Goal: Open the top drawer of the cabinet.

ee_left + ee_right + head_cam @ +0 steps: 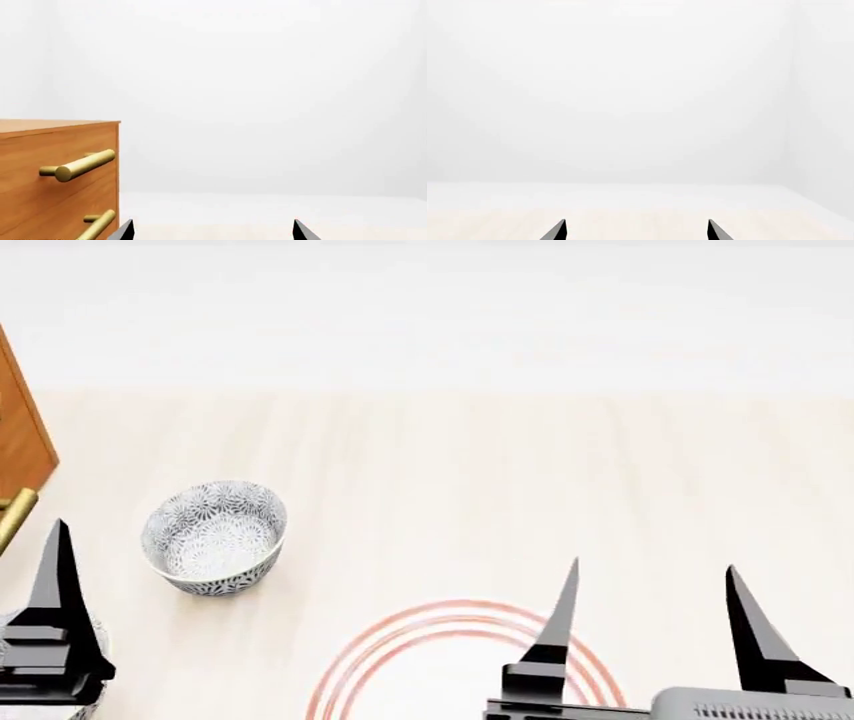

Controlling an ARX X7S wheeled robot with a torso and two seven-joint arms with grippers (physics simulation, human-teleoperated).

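Observation:
The orange-brown cabinet (47, 126) fills one edge of the left wrist view, and its corner (19, 445) shows at the far left of the head view. The top drawer (40, 147) carries a brass bar handle (79, 165). A second brass handle (97, 225) sits on the drawer below. My left gripper (212, 229) is open and empty, off to the side of the cabinet's front and touching neither handle. In the head view only one left finger (58, 590) shows. My right gripper (653, 570) (636, 227) is open with nothing in it, over the tabletop.
A patterned white-and-grey bowl (216, 535) stands on the pale wooden table (467, 470) near the cabinet. A white plate with red concentric rings (400, 640) lies on the table under the right gripper. A white wall lies behind.

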